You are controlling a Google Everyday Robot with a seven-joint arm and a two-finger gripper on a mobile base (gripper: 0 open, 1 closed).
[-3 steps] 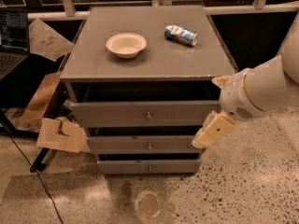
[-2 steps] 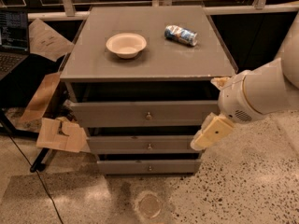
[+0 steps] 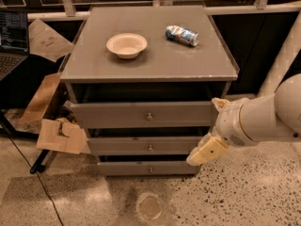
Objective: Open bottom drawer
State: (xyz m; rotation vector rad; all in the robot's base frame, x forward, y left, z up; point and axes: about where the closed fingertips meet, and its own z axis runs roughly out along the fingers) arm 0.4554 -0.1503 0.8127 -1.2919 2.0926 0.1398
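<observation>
Where gripper [image 3: 205, 134] overlaps bottom drawer [image 3: 141, 168], right corner hidden

Legible txt: none.
Laptop [image 3: 11, 36], far left: screen w/ lines of txt, unreadable.
Can [image 3: 181, 35], on cabinet [image 3: 155, 60] top: blue/white print, unreadable.
Gripper [image 3: 207, 150]: low at cabinet's rt front edge, unmarked as far as visible.

Dim, warm overhead light; deep shadow beneath the front edge of the tabletop [image 3: 155, 62]; the end effector [image 3: 208, 146], below its front right corner, looks bright.
</observation>
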